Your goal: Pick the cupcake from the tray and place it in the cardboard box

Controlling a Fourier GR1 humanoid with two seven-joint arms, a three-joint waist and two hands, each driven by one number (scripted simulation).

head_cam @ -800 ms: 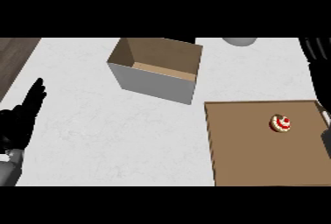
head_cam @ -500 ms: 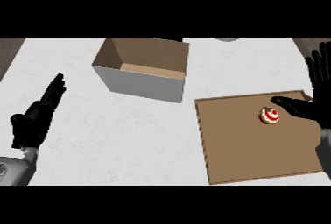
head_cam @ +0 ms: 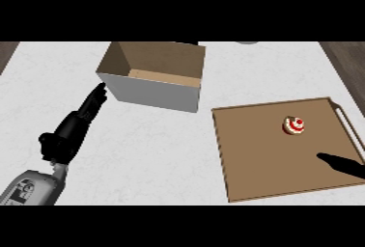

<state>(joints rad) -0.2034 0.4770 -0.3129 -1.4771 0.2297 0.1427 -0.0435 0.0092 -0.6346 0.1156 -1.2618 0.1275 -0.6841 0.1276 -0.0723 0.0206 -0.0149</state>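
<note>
Cupcake (head_cam: pixel 294 125) sits on the brown tray (head_cam: pixel 249 173), in its far right part, and nothing touches it. Only a small black bit of the right hand (head_cam: pixel 341 164) pokes in over the tray from the right side, closer to the robot than the cupcake and apart from it, so I cannot tell if that hand is open or closed. The left hand (head_cam: pixel 70 132) is stretched out straight over the white counter (head_cam: pixel 157 154), holding nothing, its tips right by the left corner of the open cardboard box (head_cam: pixel 153 91).
</note>
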